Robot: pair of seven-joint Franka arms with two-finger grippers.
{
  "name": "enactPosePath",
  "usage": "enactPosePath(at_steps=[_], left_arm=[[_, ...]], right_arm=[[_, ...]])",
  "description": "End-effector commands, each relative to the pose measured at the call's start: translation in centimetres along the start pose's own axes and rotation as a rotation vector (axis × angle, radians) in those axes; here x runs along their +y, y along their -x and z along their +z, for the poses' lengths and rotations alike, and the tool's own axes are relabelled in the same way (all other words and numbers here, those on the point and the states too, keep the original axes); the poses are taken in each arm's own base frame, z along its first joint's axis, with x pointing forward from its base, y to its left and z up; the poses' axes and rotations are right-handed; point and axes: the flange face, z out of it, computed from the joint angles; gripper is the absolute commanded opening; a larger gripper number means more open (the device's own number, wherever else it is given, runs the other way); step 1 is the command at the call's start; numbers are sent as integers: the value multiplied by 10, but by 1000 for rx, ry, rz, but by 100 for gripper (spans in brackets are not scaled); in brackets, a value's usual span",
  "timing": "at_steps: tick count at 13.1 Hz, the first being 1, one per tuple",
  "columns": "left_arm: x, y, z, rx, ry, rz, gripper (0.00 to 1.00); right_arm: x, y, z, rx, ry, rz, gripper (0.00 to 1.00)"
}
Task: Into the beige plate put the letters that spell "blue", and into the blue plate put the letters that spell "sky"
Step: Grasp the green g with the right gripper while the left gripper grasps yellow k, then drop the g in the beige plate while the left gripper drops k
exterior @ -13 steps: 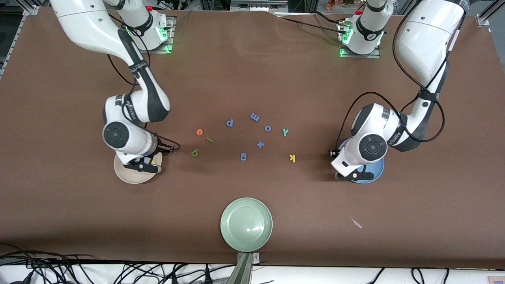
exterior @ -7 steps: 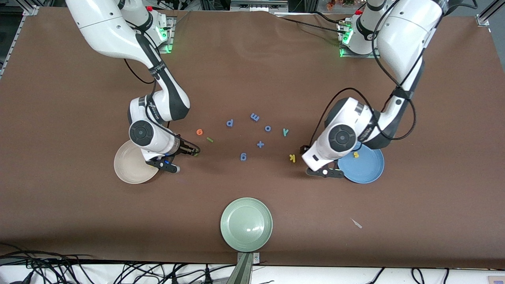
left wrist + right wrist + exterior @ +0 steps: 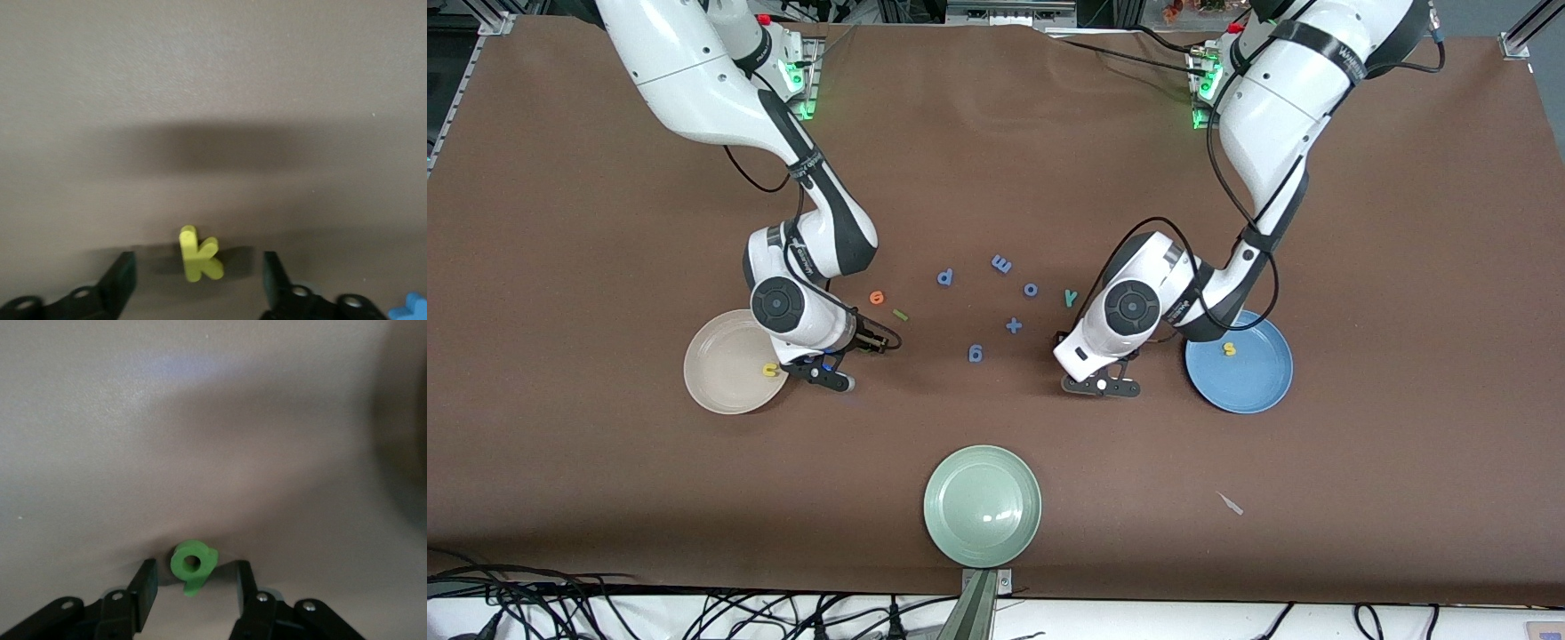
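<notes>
The yellow "k" is framed between the spread fingers of the left pincer, while the green "b" is bracketed, ungripped, by the parted right pincer.

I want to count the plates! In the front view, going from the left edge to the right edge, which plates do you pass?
Beige plate → green plate → blue plate.
</notes>
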Motion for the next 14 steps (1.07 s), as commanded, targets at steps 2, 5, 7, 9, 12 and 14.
enactPosePath(at_steps=[2, 5, 7, 9, 12, 14], left_arm=[[0, -6, -4, 17, -2, -24, 22], [-10, -10, -14, 16, -14, -33, 2], [-35, -14, -41, -21, -69, -48, 2], [-68, -19, -65, -60, -97, -16, 2], [-133, -32, -86, -97, -102, 73, 3], [-181, -37, -83, -125, -157, 141, 4]], right_arm=[[-5, 1, 7, -5, -9, 9, 46], [-1, 1, 10, -10, 1, 0, 25], [3, -3, 1, -7, 3, -23, 23], [15, -11, -18, -22, 24, -55, 23], [47, -27, -47, -54, 72, -142, 23], [62, -32, -66, -75, 98, -193, 23]])
